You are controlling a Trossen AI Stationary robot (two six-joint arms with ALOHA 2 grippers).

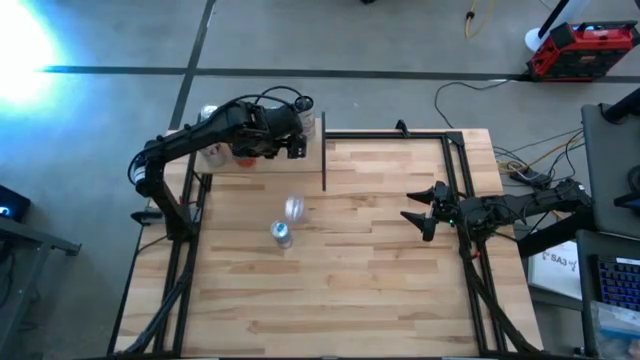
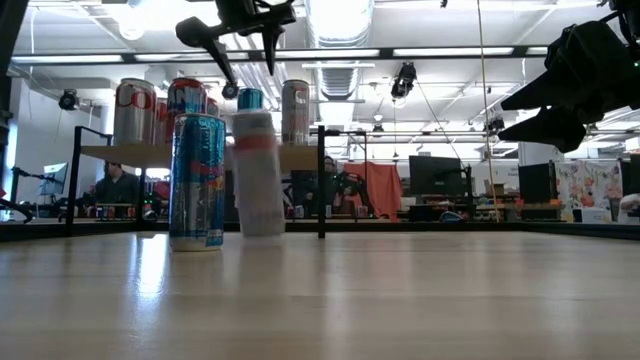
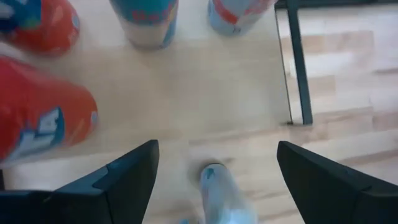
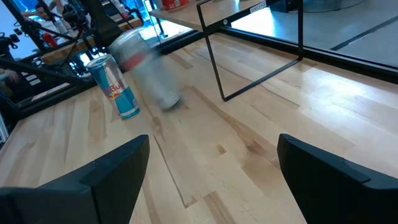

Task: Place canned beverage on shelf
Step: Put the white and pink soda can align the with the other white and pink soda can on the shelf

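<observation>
**Canned beverage loose on the table, shelf already partly stocked**

Canned beverage: we see 2 on the butcher-block tabletop (image 1: 380,290). A blue and silver can (image 1: 282,235) stands upright, and just beside it a pale can with an orange band (image 1: 293,208) shows blurred, perhaps moving or tipping; we cannot tell which.

The shelf (image 1: 262,160), a pale board on a thin black frame (image 1: 324,150), sits at the table's far left corner and already carries several cans (image 2: 135,110), red ones among them.

The left gripper (image 1: 296,135) hovers above the shelf's edge, fingers spread wide apart and holding nothing. The right gripper (image 1: 420,215) waits over the table's right side, also spread wide and empty.

We judge the step in hand to be reaching for a table can. To do it well, we would come straight down over 1 can, centre it between the fingers, and close only once the blurred can has settled. The neighbouring can and the frame's upright post stand close enough to be knocked.
</observation>
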